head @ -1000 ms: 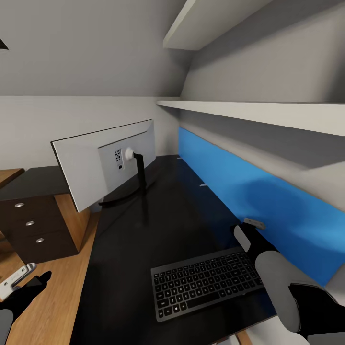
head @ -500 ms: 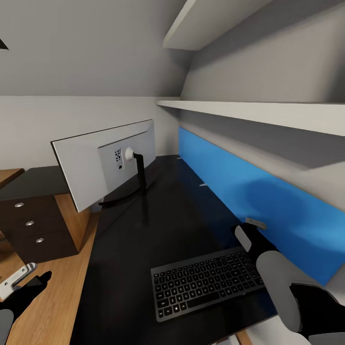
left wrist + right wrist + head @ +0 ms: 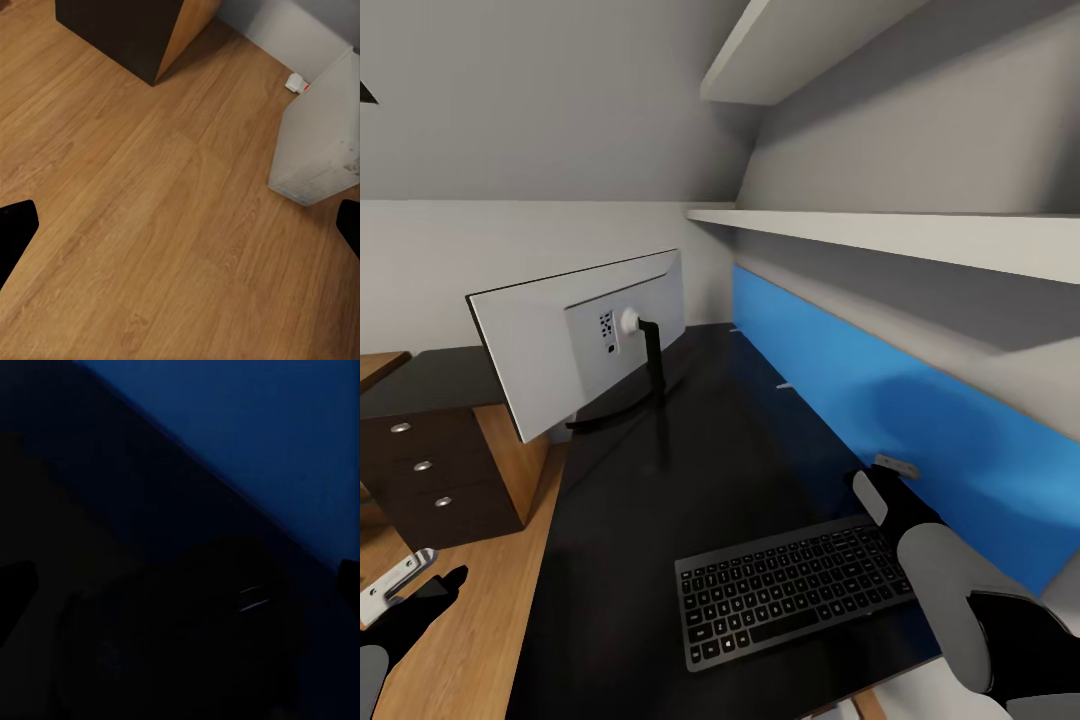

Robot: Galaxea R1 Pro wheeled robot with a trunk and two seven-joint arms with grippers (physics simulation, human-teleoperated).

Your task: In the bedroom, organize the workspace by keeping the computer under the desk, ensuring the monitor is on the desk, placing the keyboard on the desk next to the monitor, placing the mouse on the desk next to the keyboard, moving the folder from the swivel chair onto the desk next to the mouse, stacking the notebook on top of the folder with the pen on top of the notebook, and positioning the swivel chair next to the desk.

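Sitting in shadow on the black worktop [image 3: 660,500], the mouse [image 3: 187,622] lies directly under the right fingers [image 3: 352,581], which are spread wide apart, just beside the keyboard [image 3: 795,588]. Over the last second the right arm crept slightly back; nothing else shifted. Probably the mouse is freshly placed. The left fingers [image 3: 15,232] hang open over the floor [image 3: 150,225], near the computer [image 3: 319,142].
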